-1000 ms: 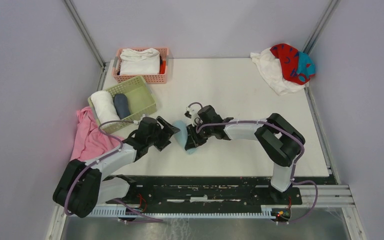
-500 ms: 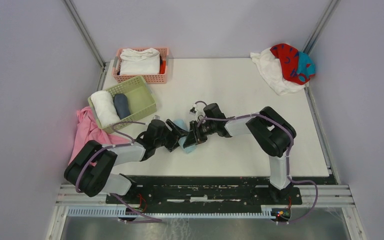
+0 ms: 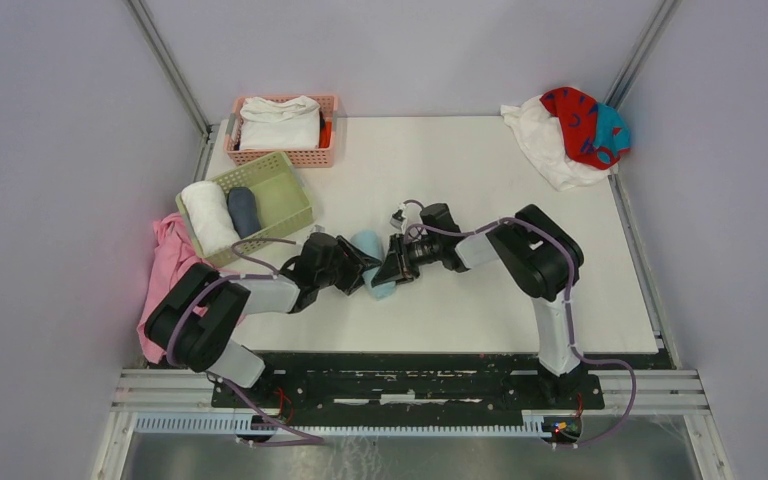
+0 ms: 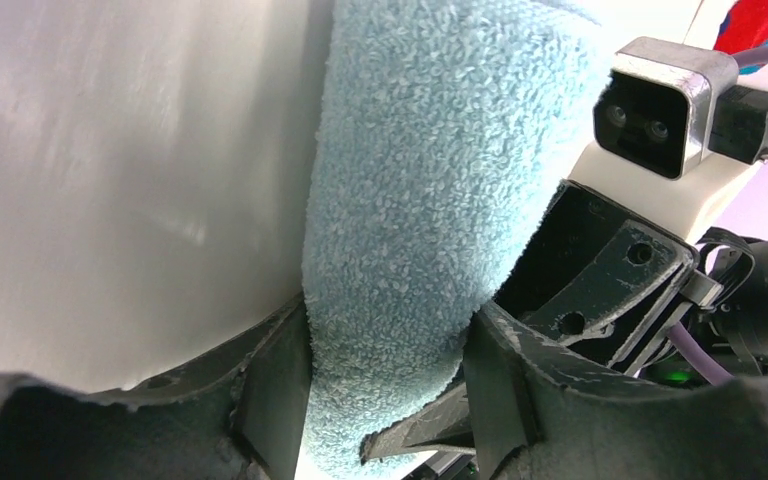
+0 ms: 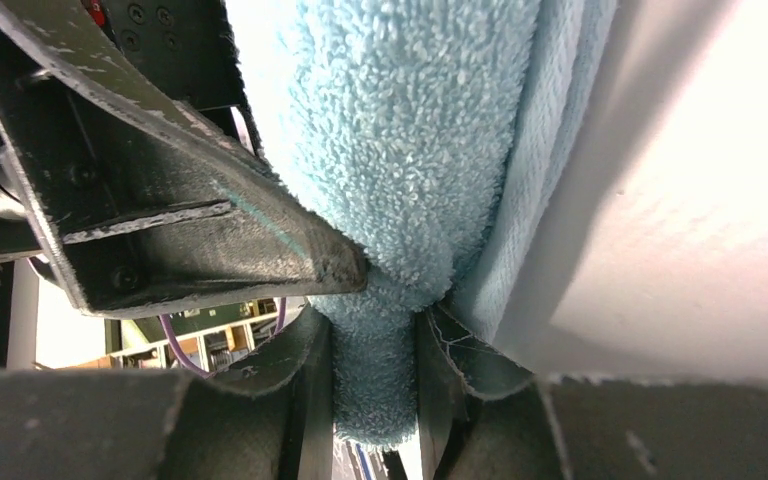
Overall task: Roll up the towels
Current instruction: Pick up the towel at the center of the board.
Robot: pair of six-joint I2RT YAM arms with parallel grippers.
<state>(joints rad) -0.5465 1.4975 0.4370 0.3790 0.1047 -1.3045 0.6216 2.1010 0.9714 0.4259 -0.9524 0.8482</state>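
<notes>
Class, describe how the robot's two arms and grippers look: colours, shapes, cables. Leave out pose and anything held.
Both the left arm and right arm have white links, bulky black joint housings and a thin purple cable looping alongside. The left gripper and right gripper have flat, dark grey, wedge-shaped fingers with scuffed, chipped edges. No markings can be read.

Open table (image 3: pixel 460 170) at far centre, green basket (image 3: pixel 280 195) crowding the left, towel pile (image 3: pixel 565 140) in far right corner.
</notes>
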